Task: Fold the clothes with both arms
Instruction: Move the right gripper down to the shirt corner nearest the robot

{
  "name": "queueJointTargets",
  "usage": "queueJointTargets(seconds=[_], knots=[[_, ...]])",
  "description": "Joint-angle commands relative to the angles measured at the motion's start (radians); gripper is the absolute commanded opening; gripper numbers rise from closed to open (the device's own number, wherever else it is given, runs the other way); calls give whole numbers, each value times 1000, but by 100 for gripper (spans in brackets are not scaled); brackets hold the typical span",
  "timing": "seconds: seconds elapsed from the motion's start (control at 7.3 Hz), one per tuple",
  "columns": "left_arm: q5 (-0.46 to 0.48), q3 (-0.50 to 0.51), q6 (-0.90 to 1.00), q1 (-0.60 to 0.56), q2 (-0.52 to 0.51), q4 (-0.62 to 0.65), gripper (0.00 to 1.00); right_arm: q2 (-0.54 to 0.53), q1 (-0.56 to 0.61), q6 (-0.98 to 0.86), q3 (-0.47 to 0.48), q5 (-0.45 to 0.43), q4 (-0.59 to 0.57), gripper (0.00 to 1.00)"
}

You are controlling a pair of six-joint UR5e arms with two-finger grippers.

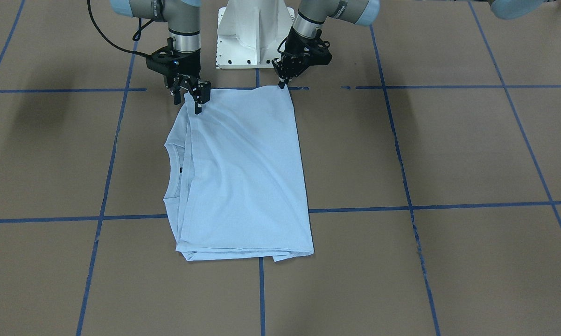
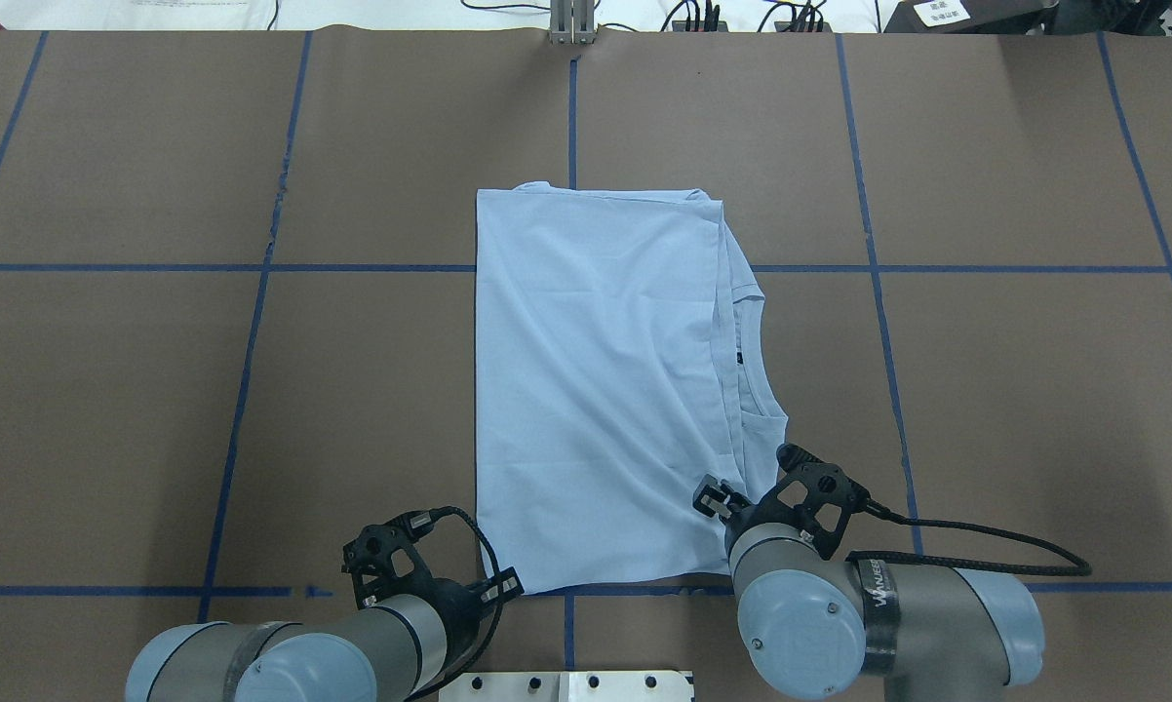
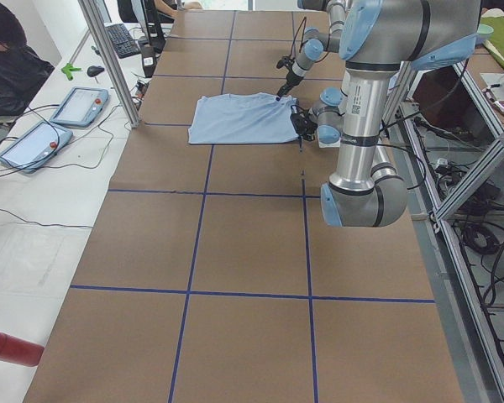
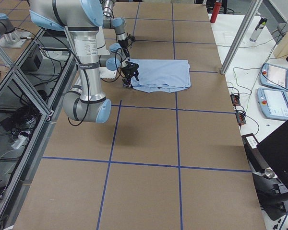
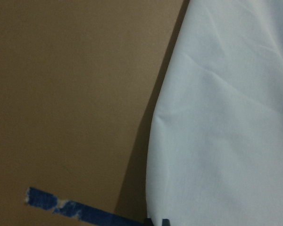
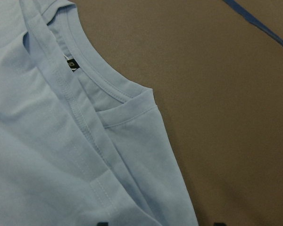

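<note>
The light blue T-shirt [image 1: 243,172] [image 2: 596,390] lies folded flat on the brown table, its ribbed collar [image 6: 99,70] and dark neck label [image 2: 739,358] toward the robot's right. My left gripper [image 1: 282,85] [image 2: 503,588] is low at the shirt's near left corner, fingers together on the fabric edge [image 5: 153,141]. My right gripper [image 1: 187,103] [image 2: 711,497] hovers open over the near right corner, beside the folded sleeve; its fingertips [image 6: 102,223] stand far apart with cloth below them.
The white pedestal base [image 1: 255,32] stands just behind both grippers. Blue tape lines [image 1: 262,289] grid the tabletop. A person [image 3: 8,59] sits at a side bench with teach pendants [image 3: 76,105] and a red bottle [image 3: 13,347]. A metal post [image 3: 109,59] rises near the table edge.
</note>
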Motion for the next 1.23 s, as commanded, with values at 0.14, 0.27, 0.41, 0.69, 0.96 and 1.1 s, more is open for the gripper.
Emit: queueJointTargets(seconds=[0.14,0.27,0.41,0.69,0.96,1.1], knots=[[0,0,-2,0,0,0,0,-5,-21,26,-3,-28,0,79],[0,2,0,2,0,-2,0,-12,-29,34,-6,-36,0,78],[0,0,0,2,0,-2,0,-23,-41,51,-12,-47,0,77],[0,0,0,2,0,0,0,-22,-43,52,-11,-48,0,71],[0,0,0,2,0,-2,0,-22,-48,55,-11,-58,0,67],[0,0,-2,2,0,0,0,-23,-51,81,-11,-59,0,62]])
